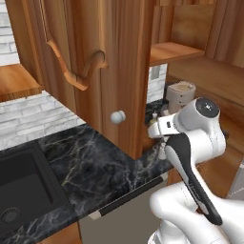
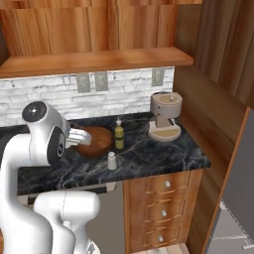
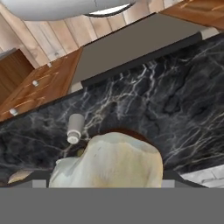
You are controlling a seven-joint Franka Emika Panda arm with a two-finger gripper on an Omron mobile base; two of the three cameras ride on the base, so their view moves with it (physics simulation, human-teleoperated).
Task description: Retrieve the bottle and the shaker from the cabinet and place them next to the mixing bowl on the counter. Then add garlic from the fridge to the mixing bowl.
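Note:
The pale cream garlic (image 3: 109, 159) looms close in the hand view, with my gripper (image 3: 109, 177) shut on it and a dark tip showing at each side. Just behind it curves the brown rim of the mixing bowl (image 3: 131, 133). In the right base view my hand (image 2: 82, 138) hangs over the left side of the wooden mixing bowl (image 2: 100, 143). The olive-yellow bottle (image 2: 119, 135) stands upright right of the bowl. The small grey shaker (image 2: 112, 160) (image 3: 75, 128) stands in front of it on the black marble counter (image 2: 154, 158).
An open door of the wooden cabinet (image 1: 95, 52), with a round knob (image 1: 117, 116), hangs close on the left of my arm. A beige stand appliance (image 2: 165, 116) sits at the counter's right end. A dark sink (image 1: 19, 186) lies left, drawers (image 2: 163, 198) below.

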